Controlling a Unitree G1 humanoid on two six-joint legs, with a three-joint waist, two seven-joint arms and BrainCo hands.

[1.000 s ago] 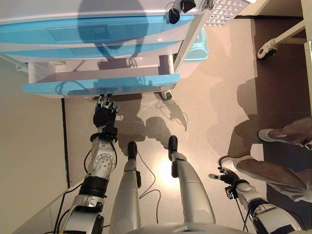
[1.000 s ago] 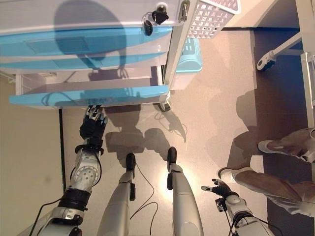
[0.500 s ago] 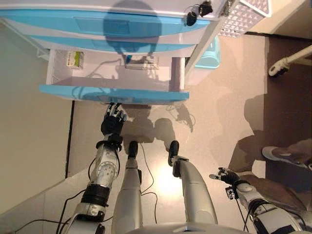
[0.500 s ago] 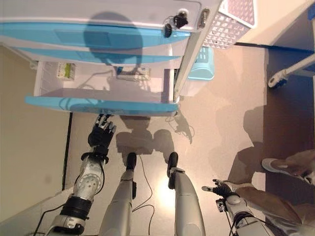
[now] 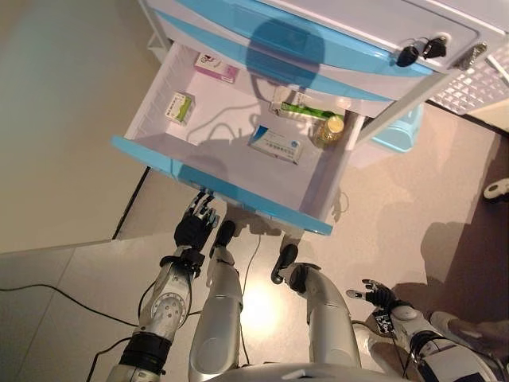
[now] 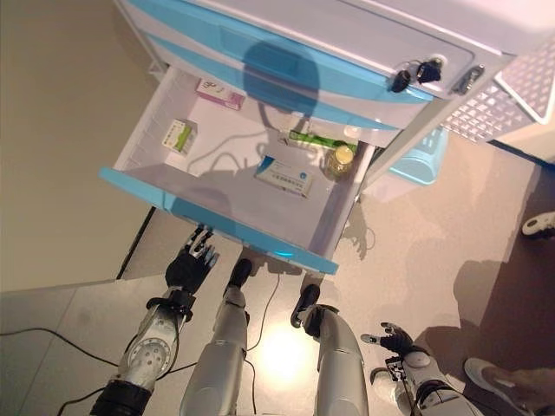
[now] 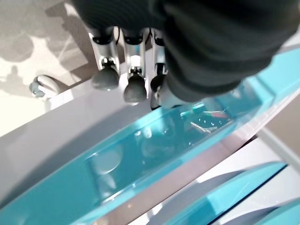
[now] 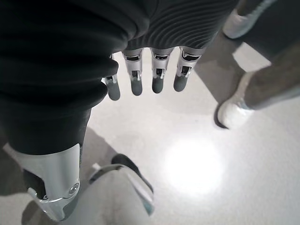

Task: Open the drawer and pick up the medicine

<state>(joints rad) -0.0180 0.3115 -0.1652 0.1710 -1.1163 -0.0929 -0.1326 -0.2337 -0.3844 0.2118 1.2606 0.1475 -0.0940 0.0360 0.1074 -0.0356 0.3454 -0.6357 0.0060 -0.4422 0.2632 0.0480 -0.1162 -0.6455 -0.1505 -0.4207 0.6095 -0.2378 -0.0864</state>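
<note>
**Silver fingers at the blue drawer front, medicine untouched inside**

Silver, dark-tipped fingers (image 7: 136, 86) of the left hand (image 5: 195, 231) are curled, just below the blue front panel (image 5: 215, 185) of the drawer (image 5: 238, 151). They hold the drawer front, pulling it open; in the wrist view the tips sit close under the panel's lower edge. Right hand (image 5: 375, 294) idles low at the robot's right side, fingers loosely extended over the floor (image 8: 197, 140), empty.

Moving outward: drawer stands pulled well out of the cabinet (image 5: 334, 32). Contents all lie on the drawer floor, apart from each other:
- white and blue flat box (image 5: 276, 144), centre right
- small green and white box (image 5: 180, 107), near the left wall
- pink and white box (image 5: 216, 68), back left
- green and white box (image 5: 296, 109) toward the back, beside a small yellowish bottle (image 5: 330, 130)

(Which of these counts as "the medicine" I cannot tell.)

Judgement on handling: the cartons look light, stiff-sided card, likely to crush a little under a hard pinch and to slide on the smooth white drawer floor if nudged. Best taken across the two long edges, thumb opposing the fingers, from above. The bottle looks rounder and slicker, prone to roll or tip; grasp around the body. A person's shoe (image 8: 232, 115) shows near the right hand.
</note>
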